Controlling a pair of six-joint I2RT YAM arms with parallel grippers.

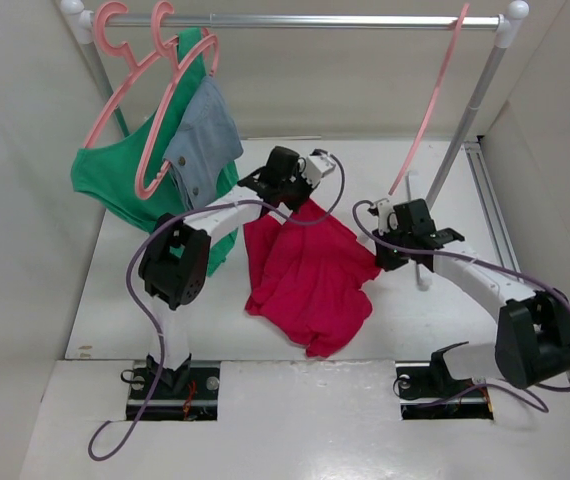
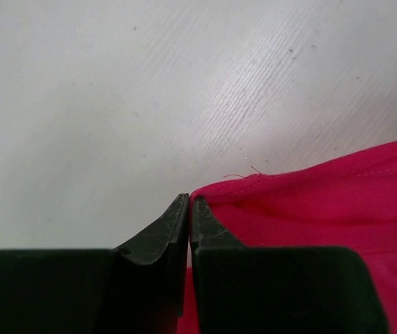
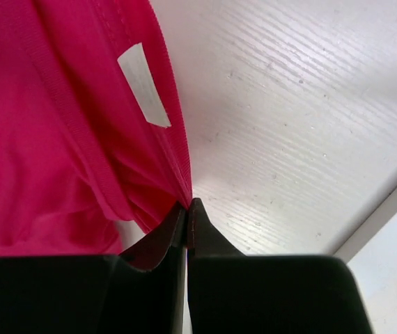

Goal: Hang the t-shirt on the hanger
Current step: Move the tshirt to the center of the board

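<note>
T-shirt [image 1: 310, 280] on table [image 1: 415, 320], L hand [image 2: 188, 202] closed, pinching its hem, R hand [image 3: 187, 204] closed, pinching edge nr label [image 3: 144, 83]

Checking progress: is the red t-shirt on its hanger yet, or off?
Off. The t-shirt lies crumpled on the table; the bare hanger hangs from the rail.

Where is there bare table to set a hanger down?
Bare table lies near-left, between the wall and the left arm. Another patch sits between the t-shirt and the right arm. Crowded: the middle, where the left pincer and right pincer pinch the t-shirt, and far-left under the green garment.
</note>
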